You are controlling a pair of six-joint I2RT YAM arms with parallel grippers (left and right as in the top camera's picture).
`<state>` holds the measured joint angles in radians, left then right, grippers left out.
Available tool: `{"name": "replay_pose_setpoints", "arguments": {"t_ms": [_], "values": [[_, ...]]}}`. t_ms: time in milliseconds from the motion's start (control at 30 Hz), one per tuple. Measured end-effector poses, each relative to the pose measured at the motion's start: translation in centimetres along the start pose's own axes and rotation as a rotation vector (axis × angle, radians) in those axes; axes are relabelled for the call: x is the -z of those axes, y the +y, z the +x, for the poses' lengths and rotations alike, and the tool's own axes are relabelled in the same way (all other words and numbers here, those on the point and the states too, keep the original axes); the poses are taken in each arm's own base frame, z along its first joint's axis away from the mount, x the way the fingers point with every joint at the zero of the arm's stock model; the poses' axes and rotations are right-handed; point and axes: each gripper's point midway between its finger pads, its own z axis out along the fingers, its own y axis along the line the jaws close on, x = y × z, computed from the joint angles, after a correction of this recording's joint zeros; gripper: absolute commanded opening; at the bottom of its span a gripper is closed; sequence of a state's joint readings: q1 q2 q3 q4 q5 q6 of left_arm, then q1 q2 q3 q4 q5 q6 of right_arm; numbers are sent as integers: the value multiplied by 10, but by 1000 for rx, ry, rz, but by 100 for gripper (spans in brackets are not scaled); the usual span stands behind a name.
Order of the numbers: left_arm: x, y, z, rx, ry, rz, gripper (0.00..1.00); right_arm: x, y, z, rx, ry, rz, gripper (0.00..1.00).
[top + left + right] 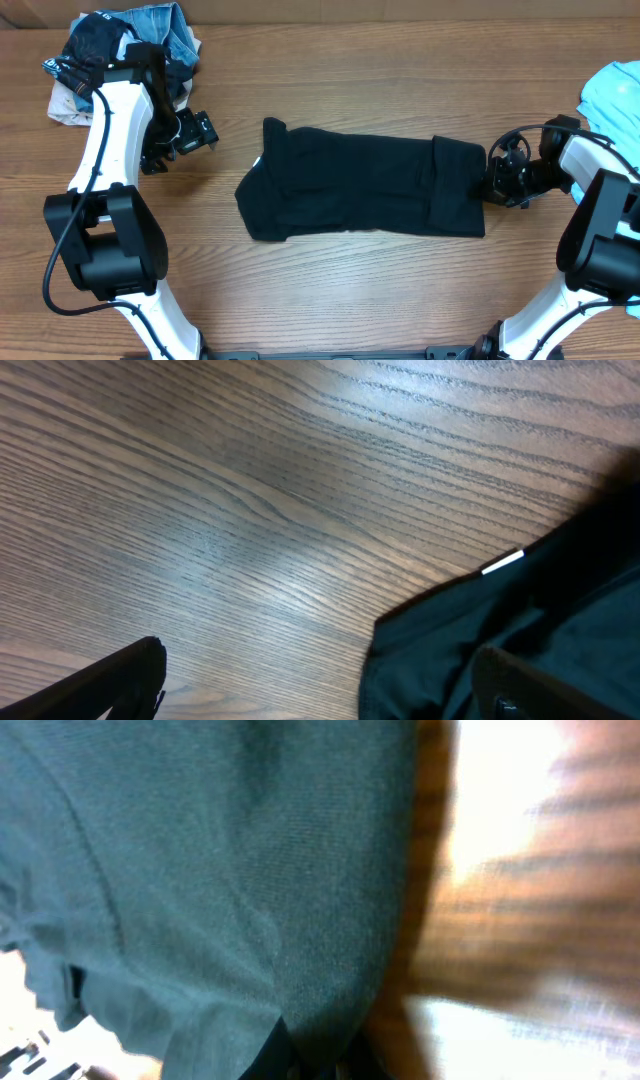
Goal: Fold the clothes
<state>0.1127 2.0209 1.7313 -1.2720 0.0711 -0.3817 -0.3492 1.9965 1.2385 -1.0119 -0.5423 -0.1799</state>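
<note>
I count two arms and two grippers. There are three lots of clothing: one black shirt (pixel 365 185), one light blue tee (pixel 612 95), and one mixed heap (pixel 120 55) of denim, dark and pale cloth.

The shirt lies flat in a rough rectangle between the grippers. Its collar end points at the left gripper (pixel 203 131), near it but apart. In the left wrist view the two fingers (pixel 125 678) stand wide apart with bare wood between them. The shirt's edge and its one white label (pixel 503 561) are just ahead, toward the far finger.

The right gripper (pixel 488 186) holds the shirt's other end. Its wrist view is blurred. Cloth fills most of the frame and runs down to a dark smear at the bottom edge, where the jaws are pinched on the cloth.

The heap is behind the left gripper, by the arm. The tee is well behind the right gripper, at the table's (pixel 330 290) edge. The table is brown wood grain with long streaks. Little of the room shows.
</note>
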Motion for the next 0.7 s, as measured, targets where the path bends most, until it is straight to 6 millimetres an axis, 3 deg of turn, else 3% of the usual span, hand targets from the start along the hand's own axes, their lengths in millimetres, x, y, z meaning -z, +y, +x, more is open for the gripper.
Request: {"name": "replay_pose_setpoints", "arguments": {"t_ms": [100, 367, 700], "values": [[0, 0, 0, 0, 0, 0, 100, 10, 6, -1, -12, 20, -2, 4], [0, 0, 0, 0, 0, 0, 100, 48, 14, -25, -12, -19, 105, 4], [0, 0, 0, 0, 0, 0, 100, 32, 24, -17, 38, 34, 338, 4]]}}
